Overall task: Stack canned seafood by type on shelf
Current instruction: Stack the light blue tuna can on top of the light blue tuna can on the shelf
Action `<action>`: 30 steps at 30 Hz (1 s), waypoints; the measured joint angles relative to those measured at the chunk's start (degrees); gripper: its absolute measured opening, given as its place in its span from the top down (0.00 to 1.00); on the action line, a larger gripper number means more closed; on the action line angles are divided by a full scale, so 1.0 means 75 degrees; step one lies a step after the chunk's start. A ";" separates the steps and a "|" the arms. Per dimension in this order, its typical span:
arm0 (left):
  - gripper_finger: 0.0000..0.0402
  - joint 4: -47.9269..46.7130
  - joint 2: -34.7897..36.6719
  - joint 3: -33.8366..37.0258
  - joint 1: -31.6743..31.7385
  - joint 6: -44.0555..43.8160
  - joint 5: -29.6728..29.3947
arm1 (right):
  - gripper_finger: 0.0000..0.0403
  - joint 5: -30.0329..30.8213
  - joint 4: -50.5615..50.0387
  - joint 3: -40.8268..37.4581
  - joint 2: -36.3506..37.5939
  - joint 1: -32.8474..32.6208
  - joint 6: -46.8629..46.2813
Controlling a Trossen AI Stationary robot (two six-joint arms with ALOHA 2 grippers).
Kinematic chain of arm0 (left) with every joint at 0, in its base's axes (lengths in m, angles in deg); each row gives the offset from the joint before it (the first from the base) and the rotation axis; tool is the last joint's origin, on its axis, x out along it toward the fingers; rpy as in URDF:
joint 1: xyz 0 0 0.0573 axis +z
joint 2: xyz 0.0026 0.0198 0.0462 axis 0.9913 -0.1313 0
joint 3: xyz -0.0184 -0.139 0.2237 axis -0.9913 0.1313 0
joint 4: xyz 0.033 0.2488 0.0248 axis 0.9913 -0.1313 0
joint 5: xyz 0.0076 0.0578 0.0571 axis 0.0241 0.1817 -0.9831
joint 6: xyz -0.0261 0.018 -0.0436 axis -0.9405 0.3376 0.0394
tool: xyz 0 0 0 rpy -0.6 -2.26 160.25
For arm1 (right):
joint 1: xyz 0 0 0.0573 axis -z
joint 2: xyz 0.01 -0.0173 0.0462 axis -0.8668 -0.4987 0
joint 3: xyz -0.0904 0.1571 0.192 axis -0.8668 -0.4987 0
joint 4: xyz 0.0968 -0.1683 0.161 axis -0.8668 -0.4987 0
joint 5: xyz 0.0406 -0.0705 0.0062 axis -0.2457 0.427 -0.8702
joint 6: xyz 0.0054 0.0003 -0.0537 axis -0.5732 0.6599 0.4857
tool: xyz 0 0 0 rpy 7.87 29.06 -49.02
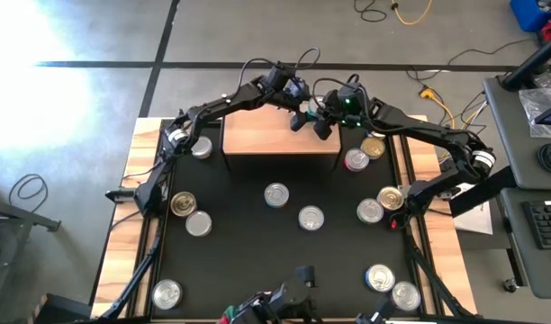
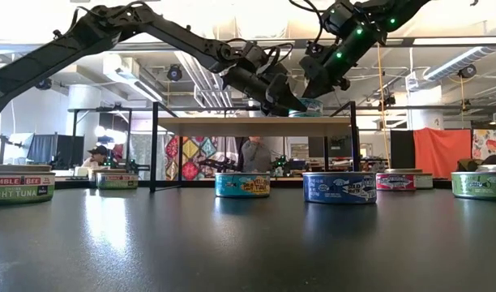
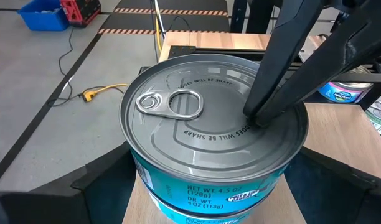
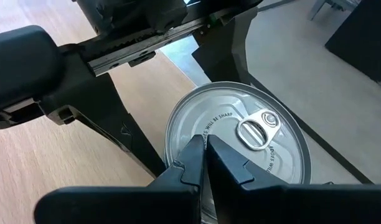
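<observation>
On the shelf (image 1: 266,135), near its right end, the left gripper (image 2: 287,103) clasped a teal tin (image 3: 209,149); the right gripper (image 4: 206,163), fingers pinched together, pressed its lid. Uneven pressing might have tipped it off.

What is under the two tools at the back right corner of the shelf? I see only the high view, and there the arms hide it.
Observer: A can with a teal label stands on the shelf. The left tool grips its sides.
Operator: Is the right tool open?
Observer: No. The right tool is shut, and its tips press on the lid beside the pull ring.
Operator: Which colours have the labels on the table?
Observer: The low view shows a teal one, a blue one and a pink one.
</observation>
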 joint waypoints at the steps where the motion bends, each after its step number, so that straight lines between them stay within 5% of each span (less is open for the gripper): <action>1: 0.14 0.0000 0.0000 0.0000 0.0000 0.0021 0.0002 | 0.97 0.0001 0.0023 -0.0003 0.0000 0.0000 0.0006; 30: 0.14 -0.0323 0.0015 -0.0006 0.0058 0.0897 0.0659 | 0.97 -0.0027 0.0306 -0.0087 -0.0135 -0.0003 0.0016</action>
